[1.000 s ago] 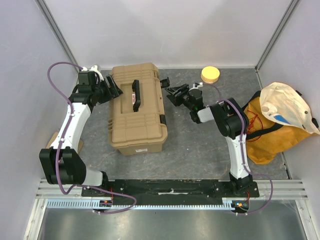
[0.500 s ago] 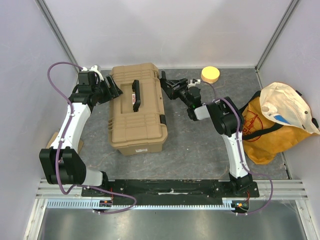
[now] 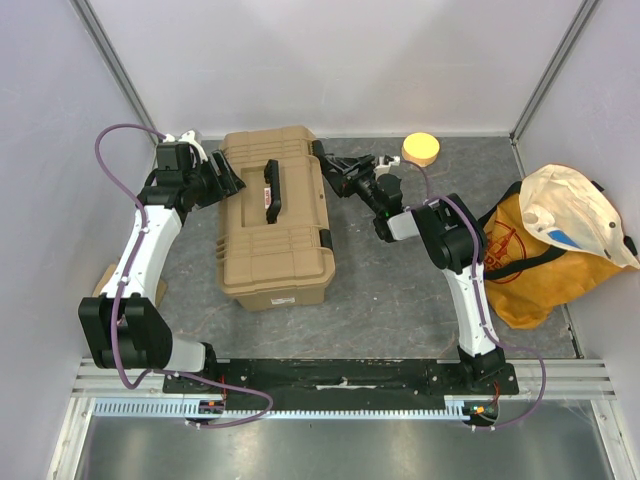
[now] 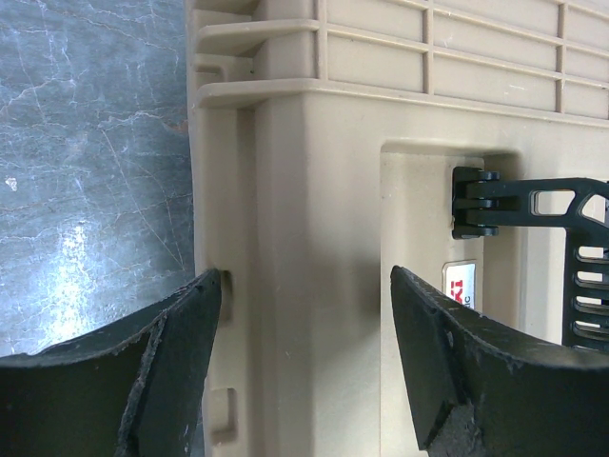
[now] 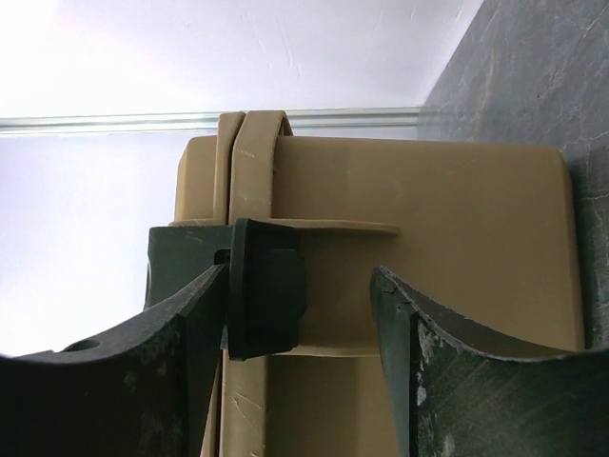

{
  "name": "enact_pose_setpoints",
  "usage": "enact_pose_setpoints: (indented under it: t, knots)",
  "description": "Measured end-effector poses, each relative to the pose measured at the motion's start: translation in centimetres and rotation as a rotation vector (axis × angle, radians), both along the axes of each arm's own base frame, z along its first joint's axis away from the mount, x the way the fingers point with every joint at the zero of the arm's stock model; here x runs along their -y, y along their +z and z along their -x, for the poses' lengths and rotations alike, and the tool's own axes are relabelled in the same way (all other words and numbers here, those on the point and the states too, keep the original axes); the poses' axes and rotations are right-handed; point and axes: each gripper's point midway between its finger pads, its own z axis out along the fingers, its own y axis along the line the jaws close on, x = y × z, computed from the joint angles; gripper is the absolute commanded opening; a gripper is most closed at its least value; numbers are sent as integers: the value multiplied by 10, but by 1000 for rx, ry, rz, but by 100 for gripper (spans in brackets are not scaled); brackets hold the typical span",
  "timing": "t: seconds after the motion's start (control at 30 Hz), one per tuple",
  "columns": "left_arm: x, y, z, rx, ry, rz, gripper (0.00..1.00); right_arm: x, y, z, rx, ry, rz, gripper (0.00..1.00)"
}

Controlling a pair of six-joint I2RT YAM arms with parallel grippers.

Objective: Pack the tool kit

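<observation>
Toolbox [image 3: 275,215] lies shut on the table [image 3: 390,290], with one gripper at each side of its far end. The left gripper [image 4: 304,276] is spread wide and holds nothing. The box's edge runs between its fingers: one finger hangs outside the wall, the other over the lid, and the black handle [image 4: 519,202] is just past that finger.

The right gripper [image 5: 298,271] is spread wide too, with nothing held. A black latch [image 5: 268,286] sits between its fingers, very close to one of them. I cannot tell if they touch, or if the latch is snapped shut.

What could go wrong? If the right gripper swings sideways, a finger may hook the latch and drag the whole box. If the left gripper pushes down off the edge, it may slip and shove the box away.

Behind the right gripper there is bare table to back into. Past both grippers' fingertips the back wall is near. The bag [image 3: 545,250] is well apart.
</observation>
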Motion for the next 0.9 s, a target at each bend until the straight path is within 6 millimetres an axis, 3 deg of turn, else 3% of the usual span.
enact_pose_setpoints:
  t: [0.33, 0.63, 0.9]
  knots:
    - [0, 0, 0, 0, 0, 0, 77, -1, -18, -4, 33, -5, 153, 80]
    - [0, 0, 0, 0, 0, 0, 77, -8, -2, -8, 111, 18, 233, 79]
    - [0, 0, 0, -1, 1, -1, 77, -8, -2, -12, 145, 18, 328, 81]
